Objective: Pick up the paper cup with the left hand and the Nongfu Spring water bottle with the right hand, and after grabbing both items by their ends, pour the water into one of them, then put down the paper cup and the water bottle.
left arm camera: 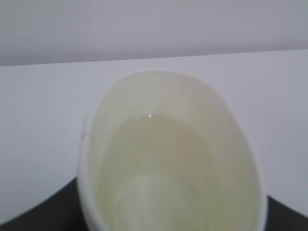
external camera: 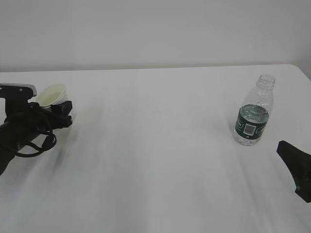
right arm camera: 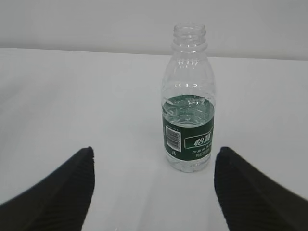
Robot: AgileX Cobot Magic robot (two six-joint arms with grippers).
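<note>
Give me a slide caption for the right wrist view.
Open right gripper faces the uncapped, part-full C'estbon water bottle standing upright on the white table.

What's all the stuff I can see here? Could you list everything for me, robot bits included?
paper cup: one, white with a cream inside, far left of the table, tilted, held in the left gripper; some liquid inside
water bottle: one, clear with a dark green label, no cap, standing upright on the right, partly filled
water: clear, lower part of the bottle
table: one, white, under everything
wall: pale grey, behind the table
left gripper: one, black with cables, closed around the cup
right gripper: one, black, open, short of the bottle
</note>
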